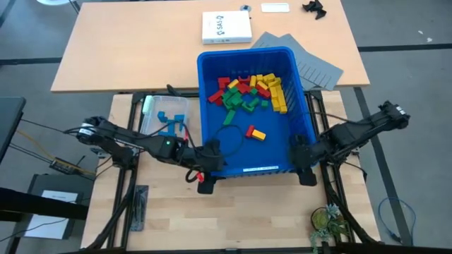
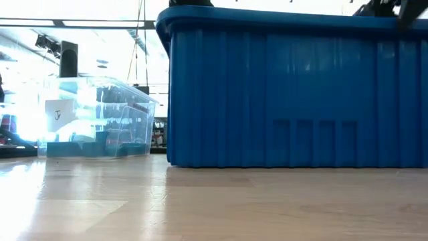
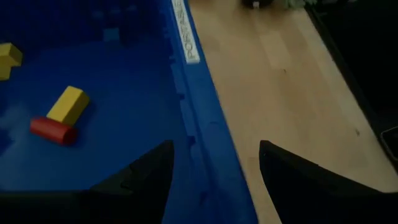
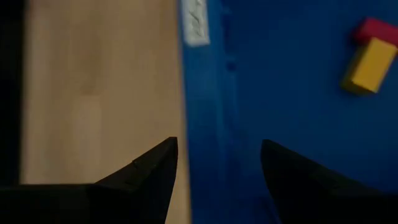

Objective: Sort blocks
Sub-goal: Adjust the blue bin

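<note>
The left gripper [image 3: 211,171] straddles the near wall of the blue bin [image 1: 212,106] at its left corner, fingers wide with the rim between them, apparently gripping to lift or shift it. The clear tub [image 1: 164,113] beside them holds blue pieces. The blocks [image 1: 253,92] lie piled at the far end, beyond both fingers; 2 lie nearer. The right gripper [image 4: 217,171] brackets the right corner likewise.
</note>
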You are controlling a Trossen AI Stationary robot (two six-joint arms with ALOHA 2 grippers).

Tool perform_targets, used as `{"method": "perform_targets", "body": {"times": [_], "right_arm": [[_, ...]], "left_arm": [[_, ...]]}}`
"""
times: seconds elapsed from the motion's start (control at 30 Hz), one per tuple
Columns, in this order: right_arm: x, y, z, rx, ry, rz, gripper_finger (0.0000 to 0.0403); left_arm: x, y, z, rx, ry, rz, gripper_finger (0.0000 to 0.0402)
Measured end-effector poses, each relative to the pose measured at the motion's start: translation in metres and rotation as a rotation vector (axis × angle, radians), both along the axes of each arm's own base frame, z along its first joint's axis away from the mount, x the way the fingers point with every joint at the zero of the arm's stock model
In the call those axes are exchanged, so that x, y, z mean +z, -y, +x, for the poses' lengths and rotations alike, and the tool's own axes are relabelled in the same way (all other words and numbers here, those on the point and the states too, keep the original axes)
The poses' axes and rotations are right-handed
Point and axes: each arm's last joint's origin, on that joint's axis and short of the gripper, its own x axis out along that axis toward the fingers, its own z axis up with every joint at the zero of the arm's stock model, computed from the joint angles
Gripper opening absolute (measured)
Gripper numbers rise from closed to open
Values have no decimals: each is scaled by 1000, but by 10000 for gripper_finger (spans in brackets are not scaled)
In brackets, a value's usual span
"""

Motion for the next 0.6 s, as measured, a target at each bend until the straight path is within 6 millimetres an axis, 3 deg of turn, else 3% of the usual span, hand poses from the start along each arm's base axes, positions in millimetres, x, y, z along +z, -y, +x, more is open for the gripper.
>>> {"method": "perform_targets", "body": {"times": [0.23, 0.33, 0.47, 0.6], "right_arm": [[-38, -4, 10, -6, -156, -72, 228], [-42, -4, 13, -19, -163, -95, 226], [-34, -5, 16, -21, -140, -90, 193], [-14, -6, 16, -4, -80, -54, 118]], "left_arm": [[-27, -1, 17, 17, -80, 25, 242], [-33, -3, 23, 35, -86, 33, 232], [-35, -2, 25, 36, -77, 27, 176], [-25, -3, 23, 124, -108, 53, 106]]}}
